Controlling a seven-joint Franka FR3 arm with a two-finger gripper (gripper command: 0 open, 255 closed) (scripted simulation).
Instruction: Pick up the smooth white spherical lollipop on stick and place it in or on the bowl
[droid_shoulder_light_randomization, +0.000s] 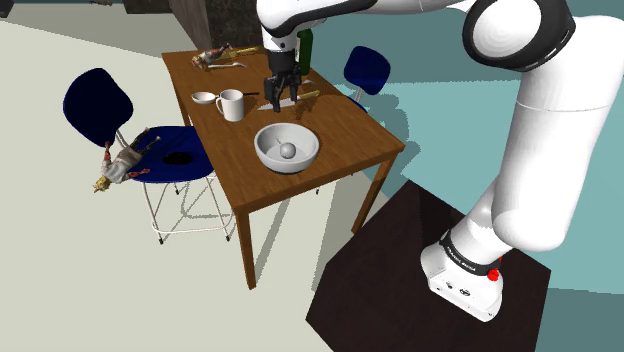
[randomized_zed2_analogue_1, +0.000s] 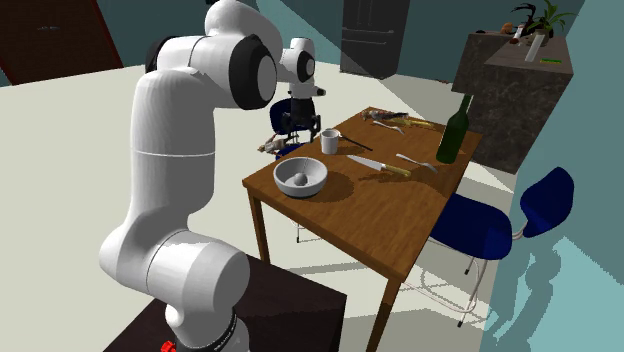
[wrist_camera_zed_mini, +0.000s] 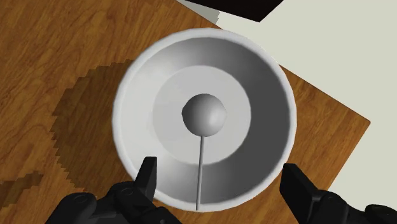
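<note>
A grey-white ball lollipop (wrist_camera_zed_mini: 204, 115) lies inside the white bowl (wrist_camera_zed_mini: 130, 83), its thin stick leaning up toward the rim nearest my gripper. The gripper (wrist_camera_zed_mini: 221, 173) hovers straight above the bowl, open; its two black fingers stand wide apart on either side of the stick and touch nothing. In the shoulder view the gripper (droid_shoulder_light_randomization: 281, 102) hangs a little above the bowl (droid_shoulder_light_randomization: 285, 166), with the lollipop ball (droid_shoulder_light_randomization: 288, 151) at its bottom. The second exterior view shows the bowl (randomized_zed2_analogue_1: 306, 188) near the table's corner and the lollipop (randomized_zed2_analogue_1: 298, 179) in it.
On the brown wooden table (droid_shoulder_light_randomization: 340, 135) a white mug (droid_shoulder_light_randomization: 232, 104) and a small white dish (droid_shoulder_light_randomization: 204, 97) stand just behind the bowl. A knife (randomized_zed2_analogue_1: 362, 160), a dark green bottle (randomized_zed2_analogue_1: 455, 130) and a figurine (droid_shoulder_light_randomization: 215, 58) lie farther back. Blue chairs (droid_shoulder_light_randomization: 180, 150) flank the table.
</note>
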